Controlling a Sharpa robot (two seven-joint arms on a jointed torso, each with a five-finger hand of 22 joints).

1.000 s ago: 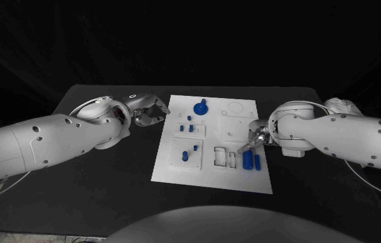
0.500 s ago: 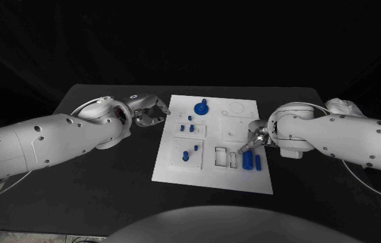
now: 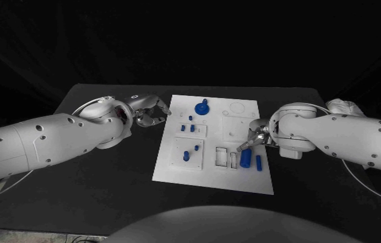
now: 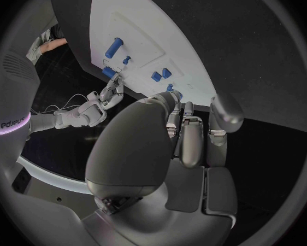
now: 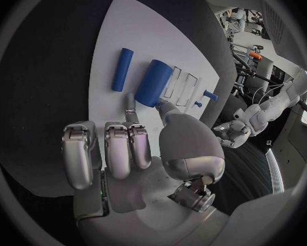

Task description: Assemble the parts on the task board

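The task board [image 3: 242,177] lies at the middle of the table [image 3: 95,177], between the two hands. The left hand [image 3: 148,112] hangs off the board's left edge, near its far corner. The right hand [image 3: 255,138] is over the board's right edge, fingertips touching the thick cylinder [image 3: 246,158], which lies on the board. A thin cylinder [image 3: 259,162] lies just right of it. The round knobbed part [image 3: 201,108] stands at the far middle. Two small pegs [image 3: 187,127] stand nearer, and an upright peg [image 3: 186,156] stands nearer still, at the left.
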